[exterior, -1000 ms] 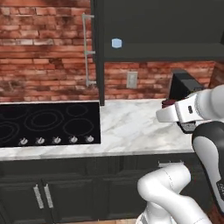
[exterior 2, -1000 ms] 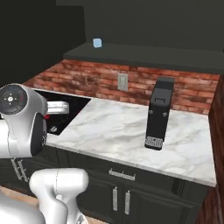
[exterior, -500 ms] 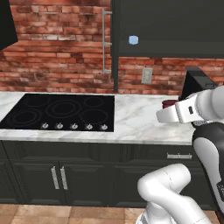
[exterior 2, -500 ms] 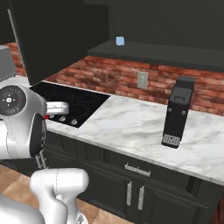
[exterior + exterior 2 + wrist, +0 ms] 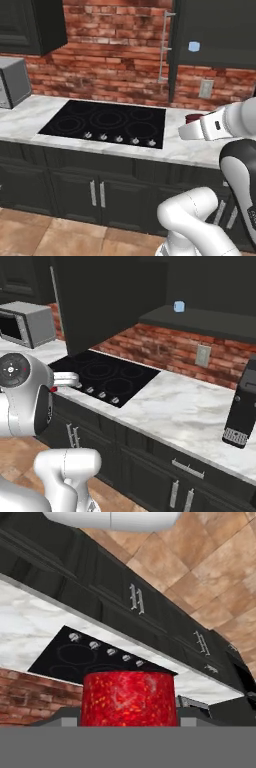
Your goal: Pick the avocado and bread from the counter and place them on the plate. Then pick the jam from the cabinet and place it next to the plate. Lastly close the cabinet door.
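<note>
The jam [image 5: 128,698], a dark red jar with speckled contents, sits between my fingertips [image 5: 192,711], and my gripper [image 5: 128,714] is shut on it. From the left base view the jam [image 5: 192,118] shows just past the white hand, with the gripper [image 5: 189,124] held above the marble counter [image 5: 180,150] right of the cooktop. The cabinet door [image 5: 100,301] stands open, its silver bar handle [image 5: 163,47] facing out. The avocado, the bread and the plate are out of view.
A black cooktop [image 5: 107,122] is set into the counter, with a grey microwave [image 5: 12,82] at the far left. A black coffee machine [image 5: 242,411] stands at the right. A small blue object [image 5: 179,306] lies on the cabinet shelf. Dark drawers run below.
The whole picture has shifted right as the base drives and the camera moves with it; the microwave has come into view. The jam stays in the gripper.
</note>
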